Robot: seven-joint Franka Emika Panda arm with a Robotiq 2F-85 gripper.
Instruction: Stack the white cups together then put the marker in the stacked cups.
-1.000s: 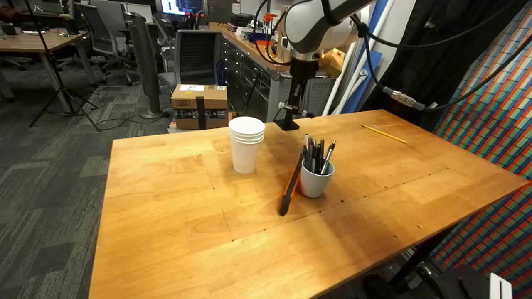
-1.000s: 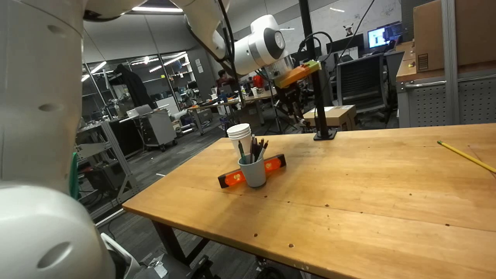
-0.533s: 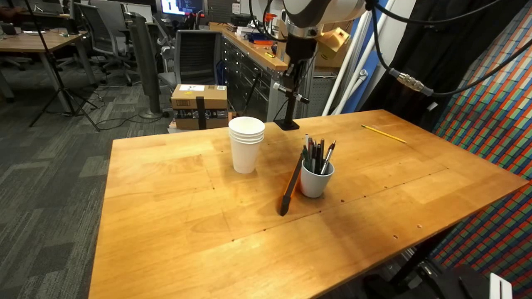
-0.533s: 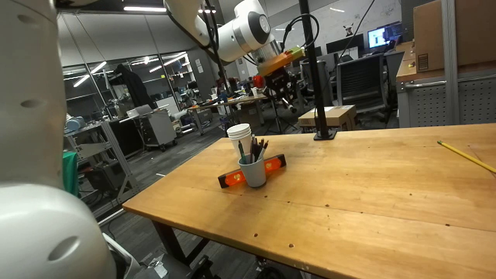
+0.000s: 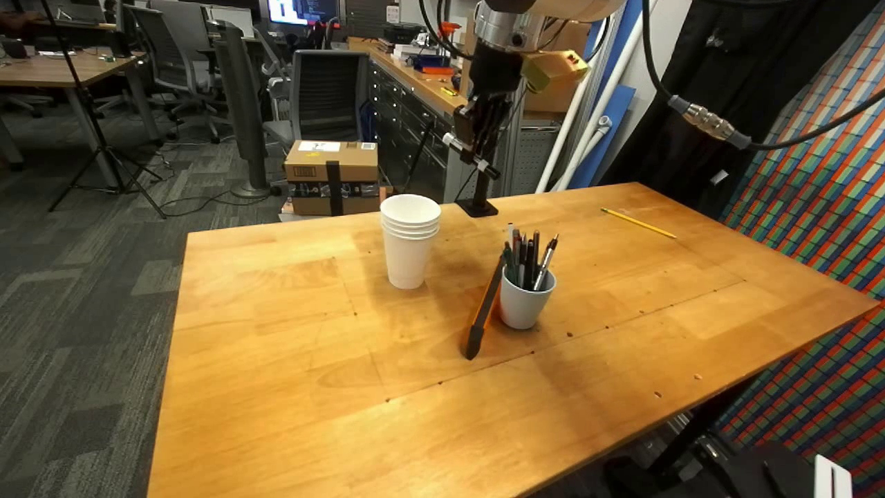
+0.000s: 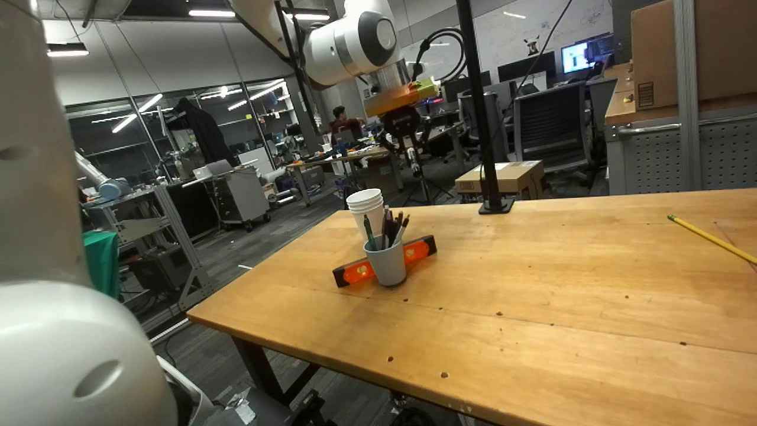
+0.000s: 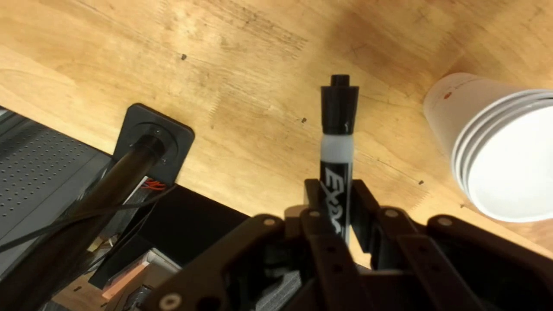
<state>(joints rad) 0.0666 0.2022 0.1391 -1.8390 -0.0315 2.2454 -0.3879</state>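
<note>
The stacked cups [image 5: 406, 257] are white, nested and upright on the table, with several rims at the top. They also show in an exterior view [image 6: 365, 204], partly behind the pen cup, and at the right of the wrist view [image 7: 471, 103]. The marker [image 7: 338, 149] has a black cap and an EXPO label. My gripper [image 7: 336, 188] is shut on its barrel. In both exterior views the gripper [image 5: 474, 149] [image 6: 409, 145] is above table height near the back edge, beside and apart from the cups. The marker [image 5: 452, 142] is tilted, its dark end lower.
A grey-blue pen cup [image 5: 523, 309] stands near an orange level [image 6: 356, 272] in front of the stacked cups. A black post [image 6: 480, 118] on a base plate [image 7: 181, 134] stands at the table's back edge. A yellow pencil [image 5: 639, 223] lies farther along the table.
My gripper has moved left in both exterior views, carrying the marker towards the cups' side. The marker has turned to slope more steeply. The cups have not moved.
</note>
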